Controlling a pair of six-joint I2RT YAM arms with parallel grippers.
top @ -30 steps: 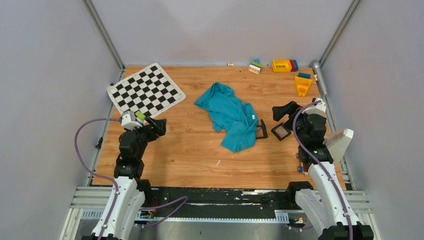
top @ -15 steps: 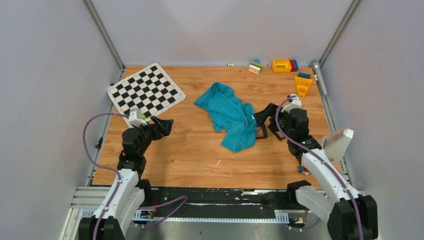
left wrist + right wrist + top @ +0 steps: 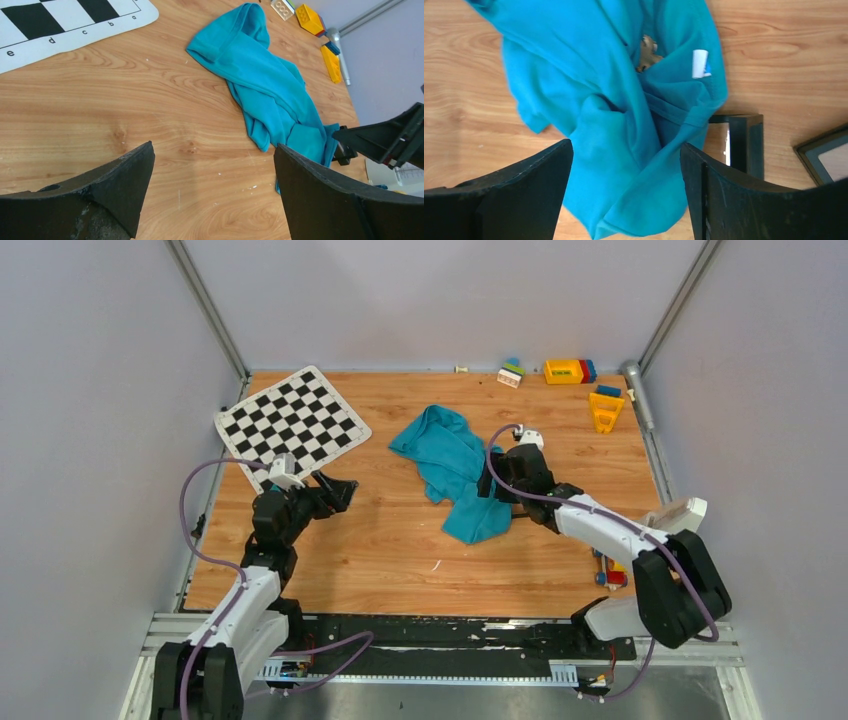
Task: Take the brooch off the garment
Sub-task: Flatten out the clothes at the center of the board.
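The teal garment (image 3: 455, 468) lies crumpled in the middle of the table, also seen in the left wrist view (image 3: 270, 95). In the right wrist view a small brownish-gold brooch (image 3: 647, 52) sits in a fold of the garment (image 3: 609, 100), left of its white label (image 3: 700, 64). My right gripper (image 3: 626, 146) hovers open over the garment's lower folds, short of the brooch, with nothing between its fingers; from above it (image 3: 489, 481) stands over the garment's right edge. My left gripper (image 3: 340, 486) is open over bare wood, left of the garment (image 3: 214, 146).
A black square box (image 3: 744, 142) lies right beside the garment's hem, another (image 3: 824, 156) further right. The checkered mat (image 3: 292, 420) is at the back left. Toy blocks (image 3: 570, 371) and a yellow piece (image 3: 605, 408) lie at the back right.
My right arm has swung left from the black boxes to above the garment, its jaws narrowing a little. The left gripper has crept slightly toward the garment.
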